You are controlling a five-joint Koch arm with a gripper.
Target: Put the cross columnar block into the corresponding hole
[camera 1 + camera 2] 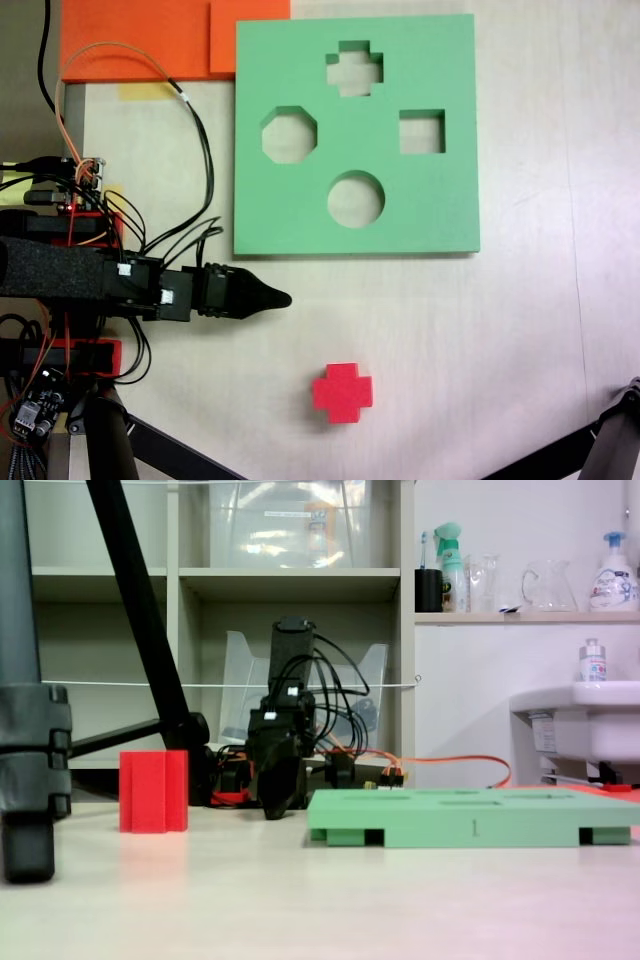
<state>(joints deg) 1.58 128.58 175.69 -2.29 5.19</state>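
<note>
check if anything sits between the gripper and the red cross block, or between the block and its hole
Nothing visible does. From above, bare table separates the gripper from the cross columnar block. Between the block and the corresponding hole there is only the green board itself, whose round cutout lies roughly on that line.

Bright, even indoor light, faint soft shadows, slightly soft focus, no strong glare

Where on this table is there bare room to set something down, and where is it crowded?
Free: the strip right of the green board to the table edge, and the patch between the board's lower edge and the red cross block. Crowded: the left side, with the arm, its gripper, cables and tripod legs.
</note>
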